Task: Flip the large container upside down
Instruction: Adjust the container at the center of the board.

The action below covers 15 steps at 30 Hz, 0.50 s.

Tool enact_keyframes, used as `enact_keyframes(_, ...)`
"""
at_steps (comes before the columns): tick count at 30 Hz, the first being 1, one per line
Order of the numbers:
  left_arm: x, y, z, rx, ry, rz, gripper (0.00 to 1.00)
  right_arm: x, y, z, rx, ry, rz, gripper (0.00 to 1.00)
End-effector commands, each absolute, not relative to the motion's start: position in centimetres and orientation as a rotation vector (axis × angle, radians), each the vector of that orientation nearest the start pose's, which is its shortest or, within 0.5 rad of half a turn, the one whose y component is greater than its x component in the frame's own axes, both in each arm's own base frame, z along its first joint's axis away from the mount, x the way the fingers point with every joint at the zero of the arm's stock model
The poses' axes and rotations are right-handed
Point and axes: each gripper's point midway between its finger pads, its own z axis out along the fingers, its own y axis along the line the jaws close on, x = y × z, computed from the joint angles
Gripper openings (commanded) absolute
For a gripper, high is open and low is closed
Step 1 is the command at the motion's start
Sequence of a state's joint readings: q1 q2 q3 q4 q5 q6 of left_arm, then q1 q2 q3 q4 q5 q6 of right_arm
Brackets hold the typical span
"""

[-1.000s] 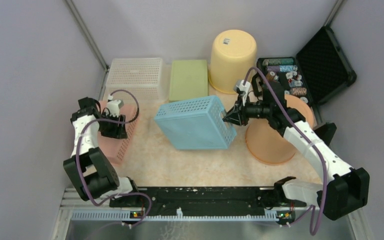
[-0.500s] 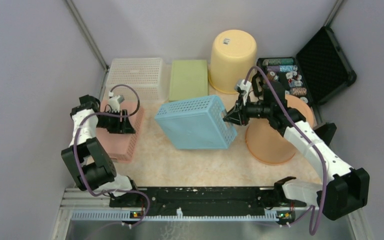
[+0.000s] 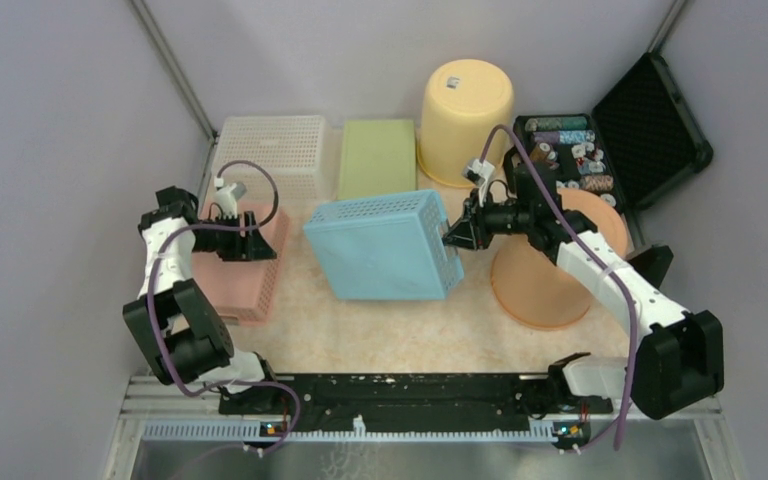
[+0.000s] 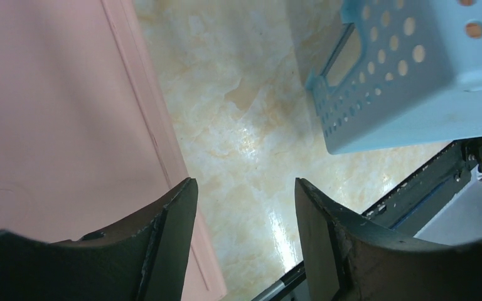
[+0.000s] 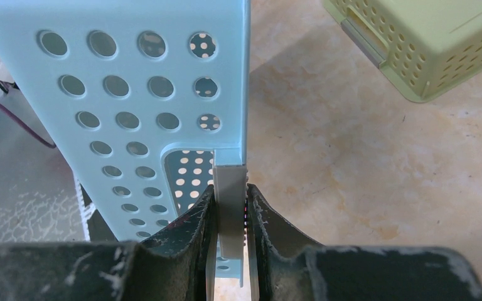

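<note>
Two arms, top view first: the blue basket (image 3: 380, 245) is sitting mid-desk (image 3: 390, 330), tipped with its solid base facing the front of the desk and its long axis running left to right. The right fingers (image 3: 457, 234) are meeting its right end wall. The left fingers (image 3: 260, 247) are hanging over the pink basket (image 3: 230, 285), apart from the blue one, which is lying to their right.

Left wrist view: the fingers are standing wide, holding nothing. The blue basket's perforated end is showing ahead, untouched.

Right wrist view: the fingers are pinching narrow on the blue basket's rim edge.

Judgement: the right arm is nearer and is doing the turning, while the left is free to steady the far end.
</note>
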<state>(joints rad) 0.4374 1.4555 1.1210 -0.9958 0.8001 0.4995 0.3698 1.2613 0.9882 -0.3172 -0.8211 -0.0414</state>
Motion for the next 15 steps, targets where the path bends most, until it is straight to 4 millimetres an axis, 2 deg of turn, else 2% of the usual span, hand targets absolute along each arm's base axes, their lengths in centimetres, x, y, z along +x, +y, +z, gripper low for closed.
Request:
enact_keyframes(1, 29.5, 0.4, 18.1, 0.268, 2.296, -0.732, 0.66, 27.4, 24.2, 22.9, -0.873, 1.89, 1.08, 0.0)
enact_keyframes(6, 30.0, 0.6, 20.3, 0.317, 2.21, -0.649, 0.76, 27.6, 24.2, 22.3, -0.845, 1.914, 1.095, 0.0)
enact_keyframes(9, 30.1, 0.5, 21.7, 0.336, 2.158, -0.613, 0.98, 27.6, 24.3, 21.4, -0.832, 1.935, 1.109, 0.0)
enact_keyframes(15, 30.4, 0.3, 23.3, 0.35, 2.065, -0.559, 0.99, 27.7, 24.5, 20.3, -0.825, 1.959, 1.13, 0.0)
